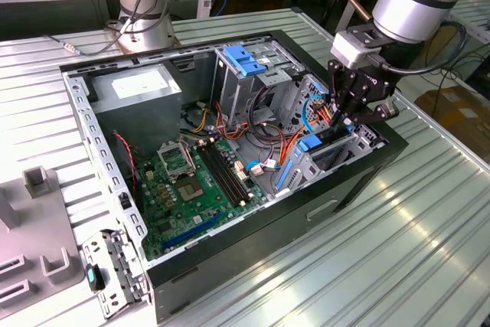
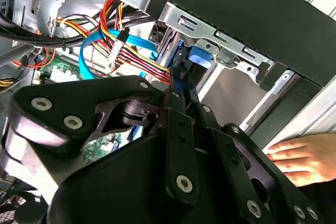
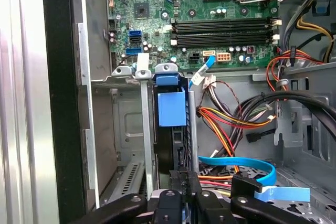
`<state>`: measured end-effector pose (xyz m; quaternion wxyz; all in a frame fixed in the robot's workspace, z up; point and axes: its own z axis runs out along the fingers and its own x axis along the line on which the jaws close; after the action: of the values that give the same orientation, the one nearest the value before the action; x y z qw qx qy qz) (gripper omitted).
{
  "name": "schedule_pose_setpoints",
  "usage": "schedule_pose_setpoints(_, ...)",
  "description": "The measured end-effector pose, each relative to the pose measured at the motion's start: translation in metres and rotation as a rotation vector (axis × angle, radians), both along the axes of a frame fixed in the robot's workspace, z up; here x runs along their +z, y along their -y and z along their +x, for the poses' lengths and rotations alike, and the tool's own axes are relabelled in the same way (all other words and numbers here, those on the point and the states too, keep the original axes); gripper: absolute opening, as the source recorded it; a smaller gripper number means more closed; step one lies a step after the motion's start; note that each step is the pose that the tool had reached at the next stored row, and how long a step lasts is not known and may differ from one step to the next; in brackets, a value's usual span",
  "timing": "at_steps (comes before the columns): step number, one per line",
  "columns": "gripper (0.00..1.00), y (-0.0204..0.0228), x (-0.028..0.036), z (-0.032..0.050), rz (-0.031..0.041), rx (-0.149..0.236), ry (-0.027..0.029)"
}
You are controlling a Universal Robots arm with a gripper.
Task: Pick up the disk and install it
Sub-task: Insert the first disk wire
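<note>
The gripper [image 3: 181, 195] is closed on the disk [image 3: 171, 145], which stands on edge in the drive bay [image 3: 123, 124] of the open computer case [image 1: 360, 181] — beside the motherboard [image 1: 191, 189]. A hand [image 2: 307, 156] rests on the slatted surface [image 1: 398, 258].

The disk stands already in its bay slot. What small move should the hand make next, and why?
Probably push the disk a little deeper between the metal guides: the hand grips its near edge, and it seems not fully seated.
</note>
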<state>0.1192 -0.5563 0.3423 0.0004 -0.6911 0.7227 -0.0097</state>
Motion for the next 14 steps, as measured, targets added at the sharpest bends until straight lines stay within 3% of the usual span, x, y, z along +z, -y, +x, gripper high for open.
schedule_pose_setpoints(6, 0.17, 0.0001, 0.0001, 0.0, 0.0, 0.0, 0.0001)
schedule_pose_setpoints(7, 0.24, 0.0002, 0.0005, 0.0, 0.0001, 0.0, 0.0)
schedule_pose_setpoints(9, 0.24, 0.0001, 0.0086, 0.0, 0.0, 0.0, 0.0)
schedule_pose_setpoints(12, 0.24, 0.0001, 0.0086, 0.0, 0.0002, 0.002, 0.0)
schedule_pose_setpoints(14, 0.16, 0.0001, 0.0086, 0.0, 0.0001, 0.003, 0.0)
